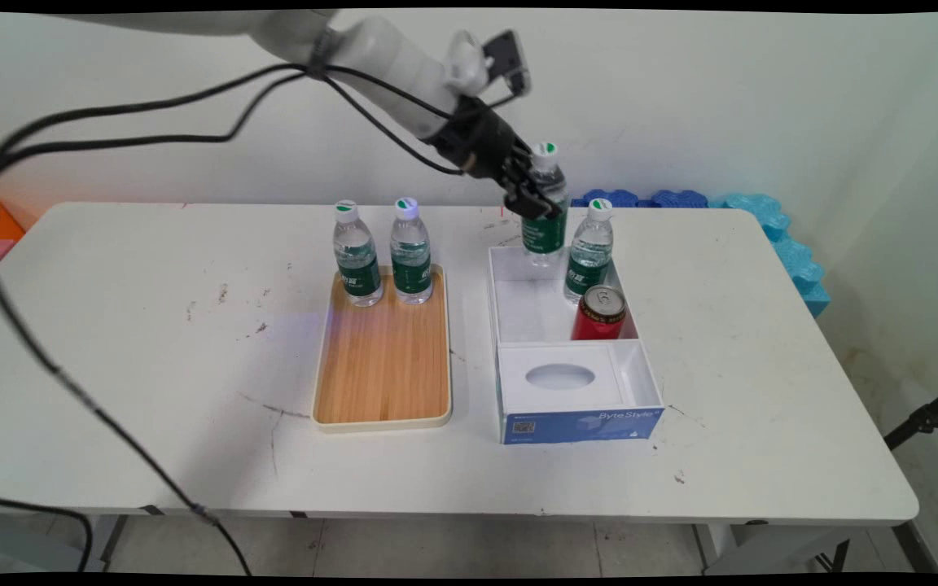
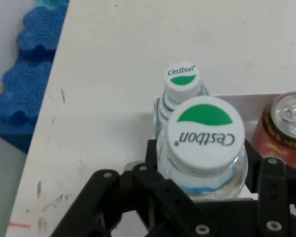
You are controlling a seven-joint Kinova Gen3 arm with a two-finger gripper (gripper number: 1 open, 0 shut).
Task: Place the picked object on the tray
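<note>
1. the hand (image 1: pixel 536 194) is clamped around a water bottle (image 1: pixel 545 213), pinching it just below the neck. the bottle hangs upright over the far end of the white box (image 1: pixel 510 293), with its base about level with the box's far rim.
2. from the hand view you look straight down on that bottle's white and green cap (image 2: pixel 205 132), lettered cestbon, with the black fingers (image 2: pixel 160 190) hugging the clear body on both sides.
3. a second water bottle (image 1: pixel 590 251) stands upright in the box's far right corner, just beside the held one. a red soda can (image 1: pixel 600 312) sits right in front of it, still inside the box.
4. the box's near end has a white insert with an oval cutout (image 1: pixel 560 376), and the front wall is blue.
5. left of the box there's a wooden tray (image 1: pixel 384 366) with a cream rim, and two more water bottles (image 1: pixel 357 255) (image 1: pixel 411 251) stand side by side at its far end.
6. blue foam pieces (image 1: pixel 770 224) lie along the desk's (image 1: pixel 151 366) far right edge against the wall.
</note>
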